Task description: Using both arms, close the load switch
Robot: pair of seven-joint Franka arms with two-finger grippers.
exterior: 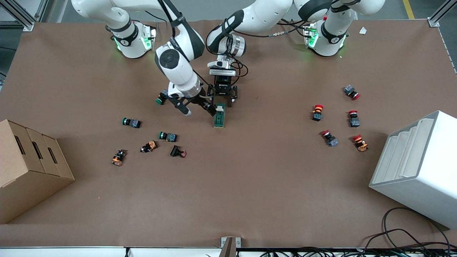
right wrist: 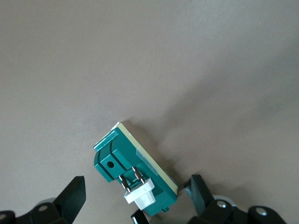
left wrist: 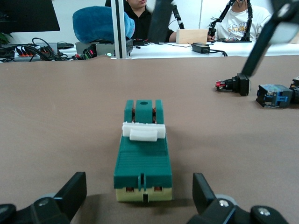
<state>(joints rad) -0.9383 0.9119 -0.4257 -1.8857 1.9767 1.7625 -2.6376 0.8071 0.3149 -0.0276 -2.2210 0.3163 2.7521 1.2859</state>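
The dark-green rectangular load switch (exterior: 219, 116) lies between both wide-open grippers, left gripper (exterior: 224, 95) and right gripper (exterior: 198, 108); one should steady its base while the other presses the white lever (left wrist: 143, 131) gently.

- load switch (exterior: 219, 116) lies mid-table, between both grippers' spread fingers.
- left gripper (exterior: 224, 99) at its end farther from the front camera.
- right gripper (exterior: 200, 109) beside it, toward the right arm's end.

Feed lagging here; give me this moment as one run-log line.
dark-green rectangular load switch with white lever: on table, ungrasped | left hand: open, straddling its end | right hand: open, beside it
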